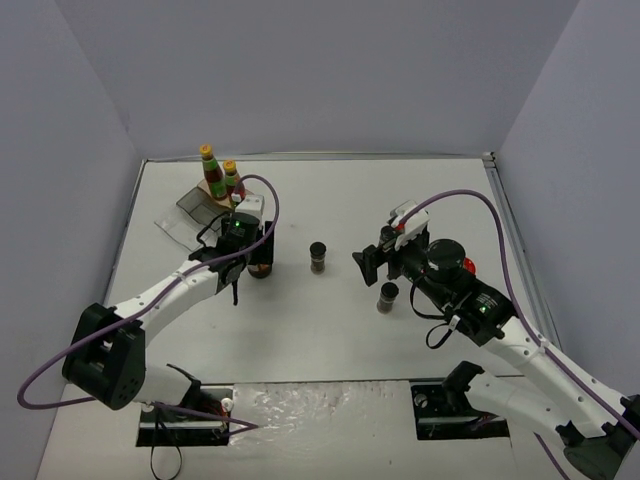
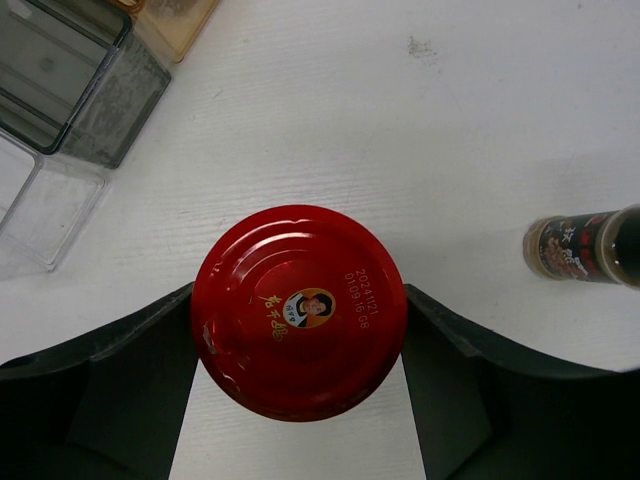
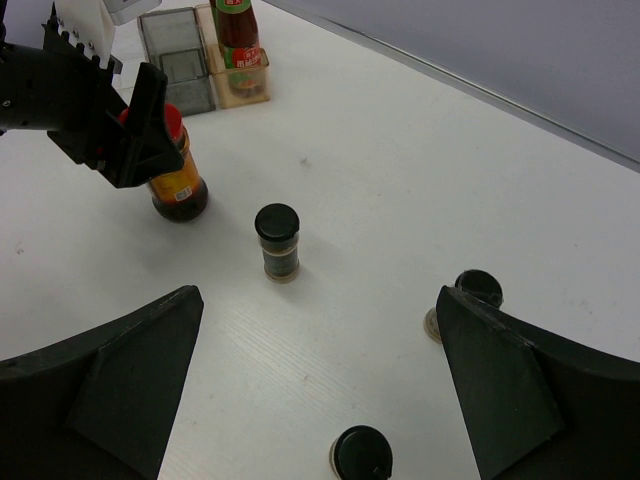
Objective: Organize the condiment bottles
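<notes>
A red-lidded jar [image 2: 300,310] stands on the white table in front of the stepped rack [image 1: 190,210]. My left gripper [image 2: 300,295] is shut on it, one finger against each side of the lid. Two yellow-capped sauce bottles [image 1: 208,170] [image 1: 232,181] stand on the rack's back. One black-capped spice jar [image 1: 318,256] stands mid-table, a second [image 1: 388,297] near the right arm. My right gripper [image 3: 318,295] hangs open over bare table between three spice jars [image 3: 277,240] [image 3: 362,452] [image 3: 472,290]. A second red lid [image 1: 462,265] peeks out behind the right arm.
The clear rack compartments [image 2: 70,80] lie just behind and left of the held jar. A spice jar [image 2: 580,248] stands to that jar's right. Grey walls enclose the table on three sides.
</notes>
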